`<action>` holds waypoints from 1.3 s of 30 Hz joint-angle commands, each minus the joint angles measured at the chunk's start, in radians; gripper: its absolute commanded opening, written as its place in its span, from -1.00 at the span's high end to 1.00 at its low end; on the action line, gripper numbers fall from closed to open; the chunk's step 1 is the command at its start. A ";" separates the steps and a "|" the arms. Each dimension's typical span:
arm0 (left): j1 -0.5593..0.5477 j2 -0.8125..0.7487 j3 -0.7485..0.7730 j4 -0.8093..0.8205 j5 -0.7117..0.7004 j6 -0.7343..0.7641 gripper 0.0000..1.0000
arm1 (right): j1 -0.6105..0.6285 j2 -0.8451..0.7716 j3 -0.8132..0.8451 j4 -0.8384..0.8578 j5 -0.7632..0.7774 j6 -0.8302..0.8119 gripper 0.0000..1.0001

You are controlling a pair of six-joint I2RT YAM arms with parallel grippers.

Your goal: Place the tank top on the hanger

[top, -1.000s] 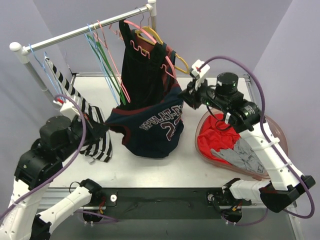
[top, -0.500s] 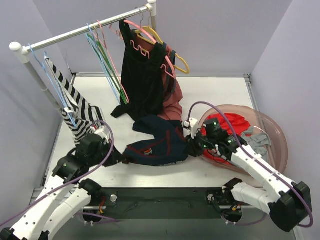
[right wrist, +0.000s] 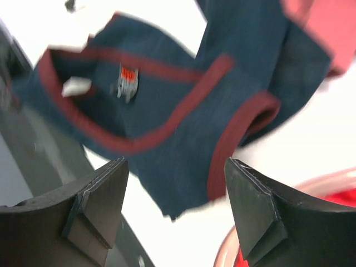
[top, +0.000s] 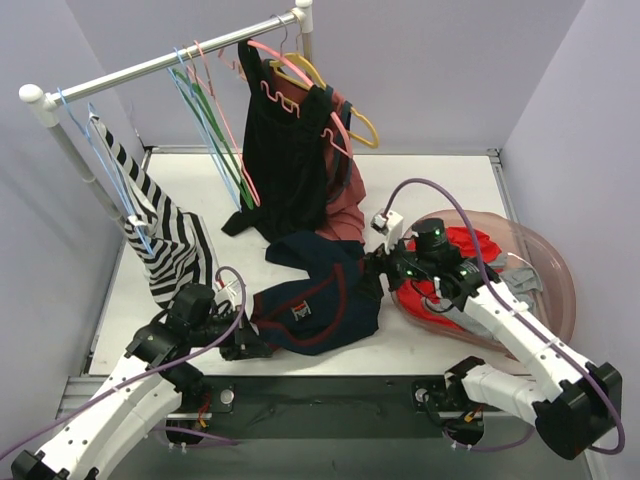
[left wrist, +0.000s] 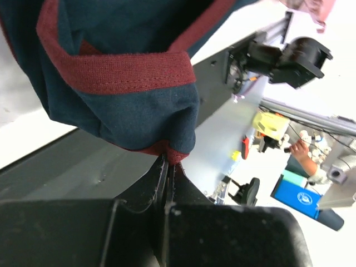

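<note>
On the table (top: 440, 190), near the front edge, the tank top (top: 315, 300) lies in a crumpled heap, navy with dark red trim, lettering folded out of sight. It is not on the hanger (top: 272, 95) yet. That pink notched one hangs up on the rail (top: 150, 65) in front of the black dress (top: 285, 165), well apart from the jersey.

The left gripper (left wrist: 167, 161) is low at the jersey's near-left edge, jaws pressed together on a red-trimmed hem corner. Judged as an anchor, so the cloth can be pulled flat or lifted from a known edge.

The right gripper (right wrist: 175, 167) sits at the heap's right side, fingers spread wide and gripping nothing, armhole trim in the gap between them. It is likely lining up on a strap or shoulder, since the hanger needs an opening to thread.

Beside the right arm is the pink basin (top: 545, 255) with red and grey clothes. The striped garment (top: 170, 250) hangs at the left.
</note>
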 commanded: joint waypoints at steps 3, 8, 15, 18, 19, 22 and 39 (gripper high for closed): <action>0.006 -0.035 -0.001 0.050 0.077 -0.013 1.00 | 0.096 0.162 0.082 0.161 0.211 0.188 -0.37; 0.006 -0.063 -0.016 0.061 0.073 -0.030 1.00 | 0.133 0.320 0.160 0.208 0.365 0.158 -0.29; 0.006 -0.072 -0.025 0.093 0.077 -0.052 1.00 | 0.196 0.429 0.172 0.211 0.477 -0.006 -0.19; 0.006 -0.065 -0.018 0.101 0.077 -0.046 1.00 | 0.205 0.461 0.174 0.215 0.491 -0.043 -0.13; 0.006 -0.061 -0.016 0.101 0.079 -0.043 1.00 | 0.214 0.473 0.175 0.217 0.494 -0.051 -0.11; 0.006 -0.052 -0.005 0.093 0.076 -0.030 1.00 | 0.242 0.495 0.183 0.221 0.500 -0.078 -0.01; 0.006 -0.042 0.296 -0.042 -0.123 0.095 1.00 | 0.231 0.306 0.543 -0.085 0.253 -0.272 1.00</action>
